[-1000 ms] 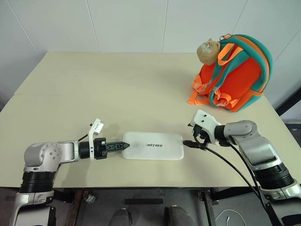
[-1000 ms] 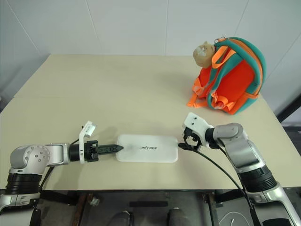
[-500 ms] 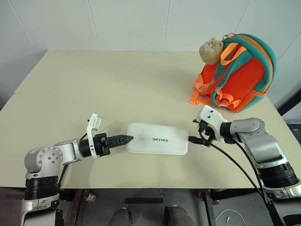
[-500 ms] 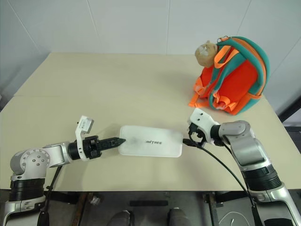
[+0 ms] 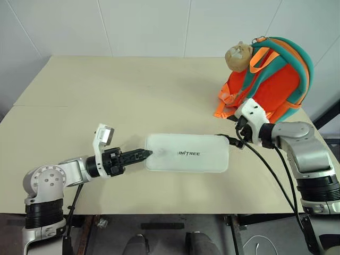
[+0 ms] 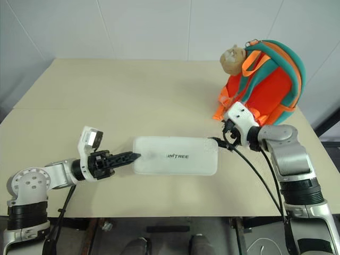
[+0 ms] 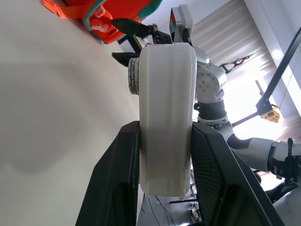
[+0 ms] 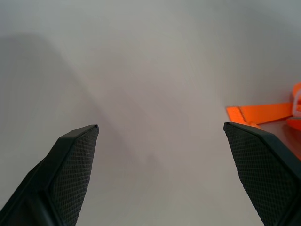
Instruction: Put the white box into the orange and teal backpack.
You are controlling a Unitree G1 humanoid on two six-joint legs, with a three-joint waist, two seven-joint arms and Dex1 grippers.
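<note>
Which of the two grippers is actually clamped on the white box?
The left gripper: its jaws pinch the near end of the box. The right gripper, by the backpack, has its jaws spread wide with nothing between them.

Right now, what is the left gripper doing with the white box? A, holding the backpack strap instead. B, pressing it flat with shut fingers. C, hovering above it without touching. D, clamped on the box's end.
D: in the left wrist view the left gripper has a black finger on each side of the white box, pinching its end.
</note>
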